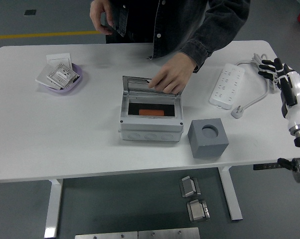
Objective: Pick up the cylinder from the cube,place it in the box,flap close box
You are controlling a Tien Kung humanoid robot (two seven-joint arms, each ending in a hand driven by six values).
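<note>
The table (65,139) is seen as smooth, matt white board. The box (151,124) looks like pale grey plastic with a slight sheen, and its raised flap (140,83) as darker, see-through plastic in a grey frame. The cube (208,138) appears matt grey, plastic or foam. The power strip (227,86) is glossy white plastic. A dark denim-like cloth is worn on the person's sleeve (210,35). The right hand (273,70) is black, on a glossy white forearm shell.

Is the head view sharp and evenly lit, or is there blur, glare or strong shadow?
Head view: light is even and soft, with only faint shadows beside the box and cube; no glare on the table; the person's hand on the lid looks slightly soft.
</note>
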